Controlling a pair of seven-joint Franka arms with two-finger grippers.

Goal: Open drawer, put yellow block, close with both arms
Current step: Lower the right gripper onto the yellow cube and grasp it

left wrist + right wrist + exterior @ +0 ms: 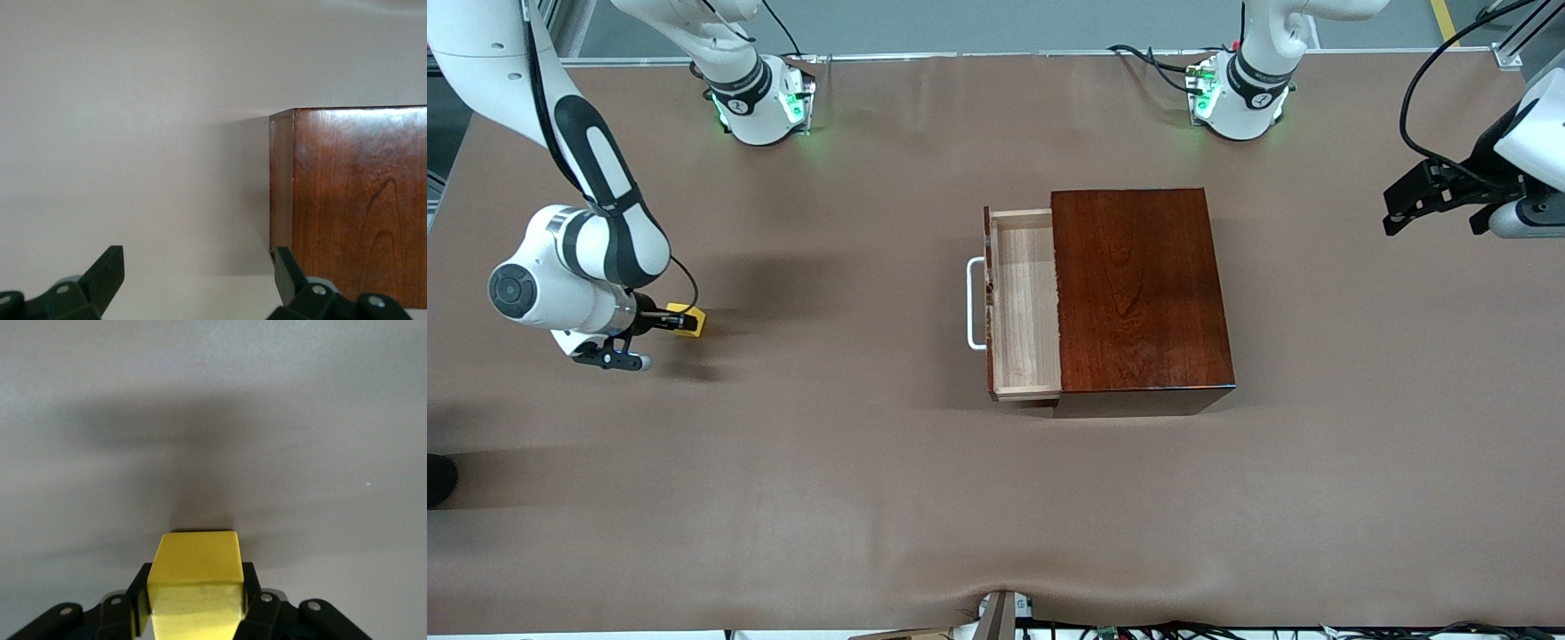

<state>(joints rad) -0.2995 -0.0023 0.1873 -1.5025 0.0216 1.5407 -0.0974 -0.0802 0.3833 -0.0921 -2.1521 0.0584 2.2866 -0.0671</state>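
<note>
The small yellow block (689,321) (195,583) rests on the table near the right arm's end, and my right gripper (674,321) (194,590) is shut on it, a finger pressed to each side. The dark mahogany box (1141,289) (360,207) stands mid-table with its pale wooden drawer (1025,302) pulled out toward the right arm's end, white handle (974,303) outermost and nothing inside it. My left gripper (1405,203) (199,277) hangs open in the air over the table's left-arm end, holding nothing. In the left wrist view one corner of the box shows.
Brown paper covers the table (854,480). The two green-lit arm bases (769,107) (1236,102) stand along the edge farthest from the front camera. Cables and a small fixture (1000,613) lie at the near edge.
</note>
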